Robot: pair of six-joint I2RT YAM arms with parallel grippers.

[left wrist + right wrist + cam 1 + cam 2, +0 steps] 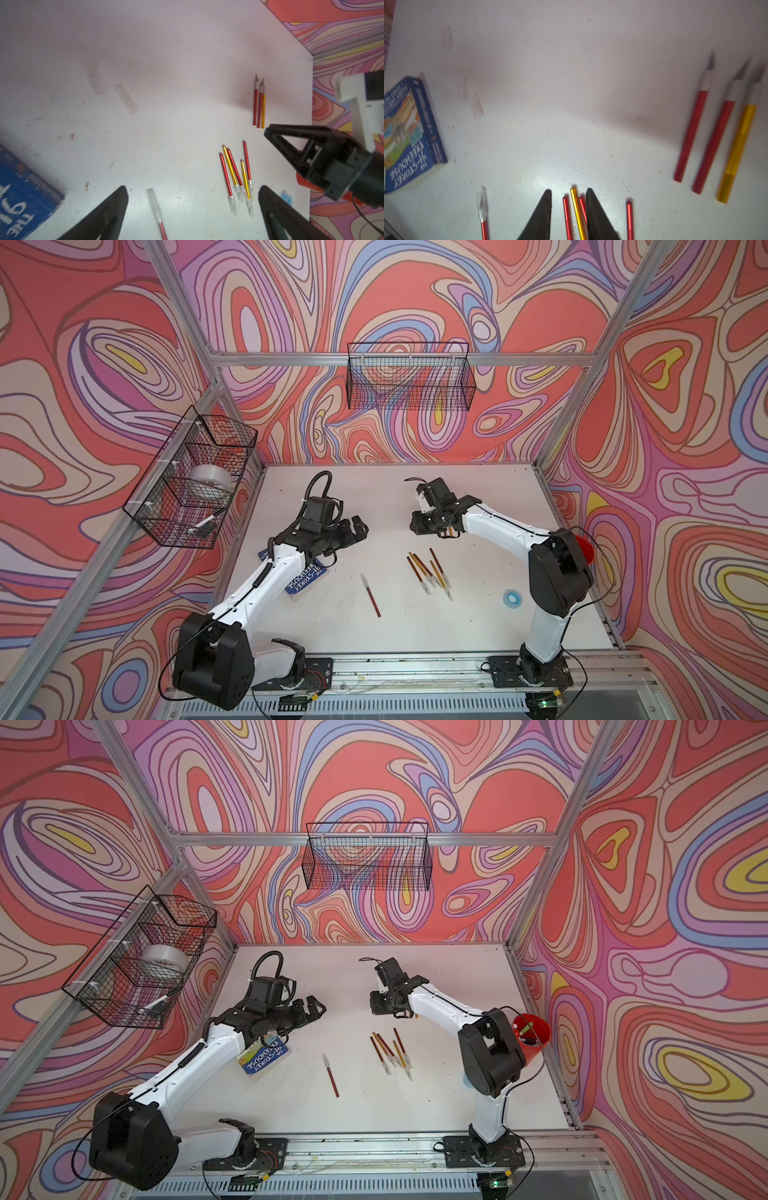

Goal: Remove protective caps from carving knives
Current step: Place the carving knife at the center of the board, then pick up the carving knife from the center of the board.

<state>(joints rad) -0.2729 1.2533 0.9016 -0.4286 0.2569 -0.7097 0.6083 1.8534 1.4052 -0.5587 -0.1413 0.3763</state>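
Several carving knives [428, 572] with protective caps [233, 202] on lie bunched mid-table, also in a top view [388, 1052]. One more capped knife [371, 595] lies alone to their left. Three uncapped knives [716, 135] lie side by side, blades bare, farther back [258, 104]. Loose caps [477, 106] rest on the table behind the book [126, 98]. My left gripper [192, 207] hangs wide open and empty above the lone knife [359, 529]. My right gripper [569, 207] hovers with its jaws partly apart and nothing between them; knife handles on the table show through the gap [417, 526].
A blue book [305, 580] lies under the left forearm. A blue tape ring [510, 597] sits front right. A red cup [532, 1036] stands behind the right elbow. Wire baskets hang on the back wall [409, 377] and left wall [195, 477].
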